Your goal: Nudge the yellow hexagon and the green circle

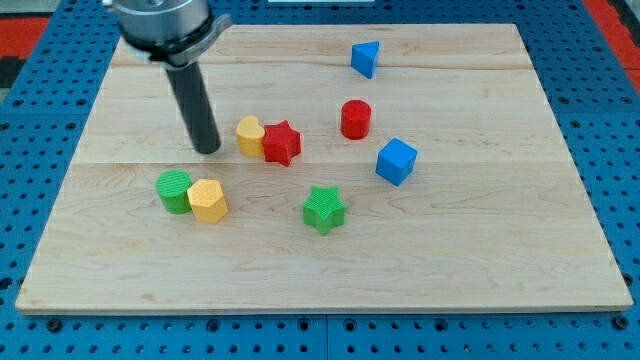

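Observation:
The yellow hexagon (208, 200) sits at the view's lower left of the wooden board, touching the green circle (174, 191) on its left. My tip (207, 150) rests on the board above these two, a short gap away from both. It stands just left of the yellow heart-like block (249, 135), apart from it.
A red star (282, 142) touches the yellow heart-like block on its right. A red cylinder (355, 119), a blue cube (396, 161), a blue triangle (366, 58) and a green star (324, 209) lie further right. The wooden board (480, 250) lies on a blue pegboard.

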### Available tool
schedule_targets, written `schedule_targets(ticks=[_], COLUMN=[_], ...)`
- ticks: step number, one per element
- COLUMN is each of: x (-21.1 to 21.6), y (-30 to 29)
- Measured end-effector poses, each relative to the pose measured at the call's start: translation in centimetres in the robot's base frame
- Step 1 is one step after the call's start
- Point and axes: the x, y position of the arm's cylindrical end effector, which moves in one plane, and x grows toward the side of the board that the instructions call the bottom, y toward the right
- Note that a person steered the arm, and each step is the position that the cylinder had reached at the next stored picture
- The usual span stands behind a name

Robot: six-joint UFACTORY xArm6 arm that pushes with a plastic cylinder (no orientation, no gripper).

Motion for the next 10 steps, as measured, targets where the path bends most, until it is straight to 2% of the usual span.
schedule_targets(ticks=[1, 2, 3, 4, 6, 7, 10], x=[1.5, 2.6, 2.8, 4.6, 8.8, 12.1, 10.4], y=[4.2, 6.0, 5.4, 4.5, 6.9, 5.8, -2.4])
